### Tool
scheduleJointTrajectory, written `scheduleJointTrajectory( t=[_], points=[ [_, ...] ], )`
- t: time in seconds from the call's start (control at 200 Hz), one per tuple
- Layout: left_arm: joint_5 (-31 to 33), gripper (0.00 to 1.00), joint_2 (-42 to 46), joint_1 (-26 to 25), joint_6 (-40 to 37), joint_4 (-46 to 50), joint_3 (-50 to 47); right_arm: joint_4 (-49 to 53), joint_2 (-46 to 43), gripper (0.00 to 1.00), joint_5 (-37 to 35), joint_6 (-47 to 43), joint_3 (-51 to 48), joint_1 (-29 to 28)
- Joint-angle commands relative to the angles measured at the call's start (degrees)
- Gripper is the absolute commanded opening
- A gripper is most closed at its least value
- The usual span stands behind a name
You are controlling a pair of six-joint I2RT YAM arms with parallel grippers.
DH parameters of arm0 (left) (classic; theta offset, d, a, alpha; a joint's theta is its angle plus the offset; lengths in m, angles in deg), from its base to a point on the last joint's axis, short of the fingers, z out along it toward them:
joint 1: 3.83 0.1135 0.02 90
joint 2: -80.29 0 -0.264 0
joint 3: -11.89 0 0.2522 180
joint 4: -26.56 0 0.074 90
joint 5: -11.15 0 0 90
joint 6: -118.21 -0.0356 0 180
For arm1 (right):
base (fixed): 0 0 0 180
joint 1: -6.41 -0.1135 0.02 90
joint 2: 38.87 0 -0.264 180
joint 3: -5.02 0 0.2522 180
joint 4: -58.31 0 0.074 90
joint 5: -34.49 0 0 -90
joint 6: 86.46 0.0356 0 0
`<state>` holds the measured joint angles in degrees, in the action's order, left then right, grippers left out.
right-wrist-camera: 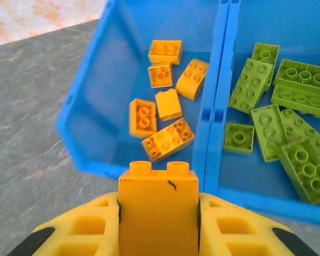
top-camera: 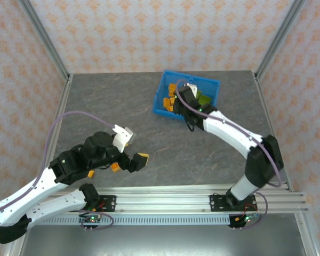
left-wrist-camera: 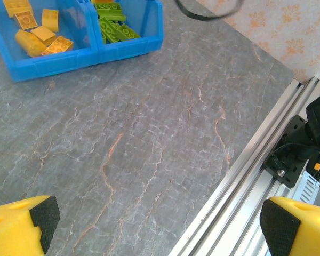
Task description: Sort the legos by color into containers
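My right gripper (right-wrist-camera: 158, 226) is shut on an orange lego (right-wrist-camera: 157, 208), studs pointing away, held above the near wall of the blue bin (right-wrist-camera: 90, 122). Below it, several orange legos (right-wrist-camera: 165, 136) lie in the left container. Several green legos (right-wrist-camera: 280, 120) fill the right container beyond the divider (right-wrist-camera: 220, 80). From above, the right gripper (top-camera: 182, 94) hangs over the bin (top-camera: 158, 101) at the back of the table. My left gripper (top-camera: 130, 161) stands open near the front, holding nothing, its fingers (left-wrist-camera: 26, 224) wide apart over bare table. The bin (left-wrist-camera: 69, 60) lies far ahead of it.
An aluminium rail (top-camera: 202, 194) with both arm bases runs along the front edge, close to the left gripper's right finger (left-wrist-camera: 301, 226). Frame posts (top-camera: 45, 37) stand at the back corners. The grey stone tabletop (top-camera: 112, 101) spreads between the bin and the left arm.
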<state>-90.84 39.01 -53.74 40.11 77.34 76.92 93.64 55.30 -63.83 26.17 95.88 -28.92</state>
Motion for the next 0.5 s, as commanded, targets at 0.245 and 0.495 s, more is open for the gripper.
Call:
scheduleJointTrajectory(
  t=[0.245,0.495],
  points=[
    [7.64,1.00,1.20,-0.36,2.73,1.97,-1.24,8.63,32.40,0.29,3.64,-0.52,34.61,5.34],
    [24.27,1.00,1.61,-0.36,14.93,7.28,-2.07,16.34,41.57,0.53,5.67,-1.14,48.27,5.45]
  ],
)
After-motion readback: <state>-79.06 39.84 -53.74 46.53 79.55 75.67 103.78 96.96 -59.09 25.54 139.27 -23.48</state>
